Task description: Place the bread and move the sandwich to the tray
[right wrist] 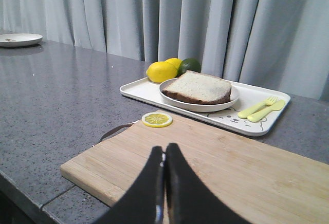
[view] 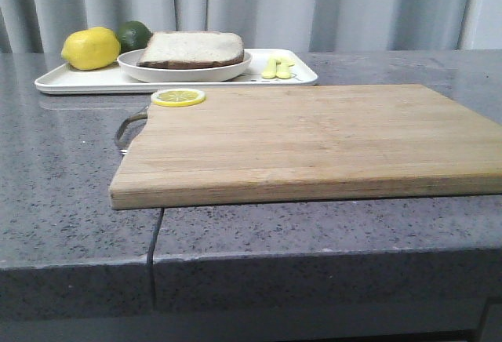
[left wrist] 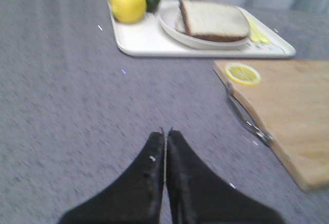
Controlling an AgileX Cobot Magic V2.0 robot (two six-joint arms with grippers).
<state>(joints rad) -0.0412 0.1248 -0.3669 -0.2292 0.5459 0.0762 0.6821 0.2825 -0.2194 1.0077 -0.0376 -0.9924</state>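
Sandwich [view: 192,49] is seen in the front view at about eleven o'clock, in a round white dish [view: 184,70] already resting on the white tray [view: 78,81], beside a lemon [view: 90,48] and a lime [view: 133,34]. Its long axis runs left to right. A cutting board [view: 314,142] fills the foreground, with a lemon slice [view: 178,97] on its far left corner. No arm is shown here.

In the left wrist view, the left gripper [left wrist: 165,139] is seen with fingers pressed together, holding nothing, above bare countertop [left wrist: 77,106]. The sandwich [left wrist: 213,20] lies at about one o'clock from it — well apart, on the tray [left wrist: 149,41].

In the right wrist view, the right gripper [right wrist: 164,154] is likewise closed and empty, over the cutting board [right wrist: 247,172]. The sandwich [right wrist: 198,88] sits near twelve o'clock, just past the board's far edge. A yellow fork and knife [right wrist: 261,109] lie on the tray [right wrist: 247,126].

Which arm is nearer cannot be told. The task is judged essentially finished — no further grasp seems called for.
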